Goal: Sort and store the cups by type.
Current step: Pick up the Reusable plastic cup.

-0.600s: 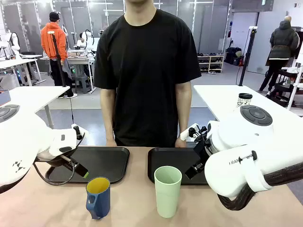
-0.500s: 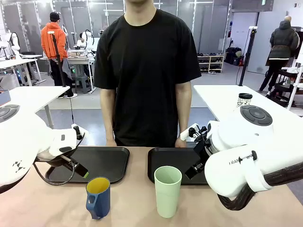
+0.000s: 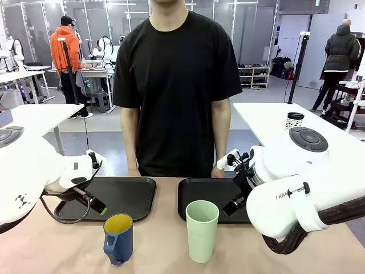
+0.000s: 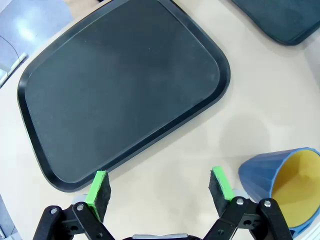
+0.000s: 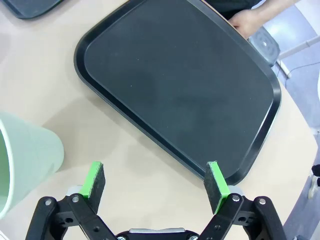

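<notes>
A dark-blue mug (image 3: 118, 238) with a handle and yellow inside stands on the table's near left. A taller mint-green tumbler (image 3: 202, 230) stands to its right, near the middle. My left gripper (image 4: 160, 182) is open over bare tabletop at the near edge of the left black tray (image 4: 120, 90), with the mug (image 4: 280, 185) just beyond one fingertip. My right gripper (image 5: 155, 182) is open above the near edge of the right black tray (image 5: 180, 85). The tumbler (image 5: 25, 160) stands off to one side of it. Neither gripper holds anything.
Both black trays (image 3: 108, 197) (image 3: 205, 194) lie side by side with nothing on them. A person in a black shirt stands at the far edge, one hand (image 5: 250, 20) resting by the right tray. A white patterned tumbler with a black lid (image 3: 294, 120) stands on another table behind.
</notes>
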Controlling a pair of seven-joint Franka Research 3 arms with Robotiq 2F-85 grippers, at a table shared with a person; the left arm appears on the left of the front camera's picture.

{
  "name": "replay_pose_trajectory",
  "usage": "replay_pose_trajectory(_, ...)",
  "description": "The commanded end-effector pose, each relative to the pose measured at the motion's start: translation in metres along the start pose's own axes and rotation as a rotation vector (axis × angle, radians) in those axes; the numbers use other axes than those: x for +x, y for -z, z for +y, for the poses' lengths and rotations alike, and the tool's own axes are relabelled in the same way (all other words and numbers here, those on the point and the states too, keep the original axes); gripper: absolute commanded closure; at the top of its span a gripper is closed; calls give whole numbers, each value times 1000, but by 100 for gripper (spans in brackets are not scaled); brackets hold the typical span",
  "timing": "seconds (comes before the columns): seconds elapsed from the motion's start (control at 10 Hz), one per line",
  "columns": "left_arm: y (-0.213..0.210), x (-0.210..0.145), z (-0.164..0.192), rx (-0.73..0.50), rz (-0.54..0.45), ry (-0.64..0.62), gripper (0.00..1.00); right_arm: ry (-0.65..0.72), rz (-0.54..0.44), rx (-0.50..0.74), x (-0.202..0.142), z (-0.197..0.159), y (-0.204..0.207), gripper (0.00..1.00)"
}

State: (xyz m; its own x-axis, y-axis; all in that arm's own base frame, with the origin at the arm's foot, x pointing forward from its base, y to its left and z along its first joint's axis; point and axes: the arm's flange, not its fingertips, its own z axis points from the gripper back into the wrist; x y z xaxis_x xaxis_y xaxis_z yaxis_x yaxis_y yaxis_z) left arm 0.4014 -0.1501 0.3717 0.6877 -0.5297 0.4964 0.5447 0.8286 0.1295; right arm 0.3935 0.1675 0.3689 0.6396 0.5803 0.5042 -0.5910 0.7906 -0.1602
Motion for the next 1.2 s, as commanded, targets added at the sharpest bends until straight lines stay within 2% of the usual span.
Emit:
replay_pose_trajectory(0.0, 0, 0, 0, 0, 0, 0, 0, 4, -5, -1, 1, 0, -2, 0)
replay_pose_trajectory(1.1, 0, 0, 0, 0, 0, 0, 0, 4, -5, -1, 1, 0, -2, 0)
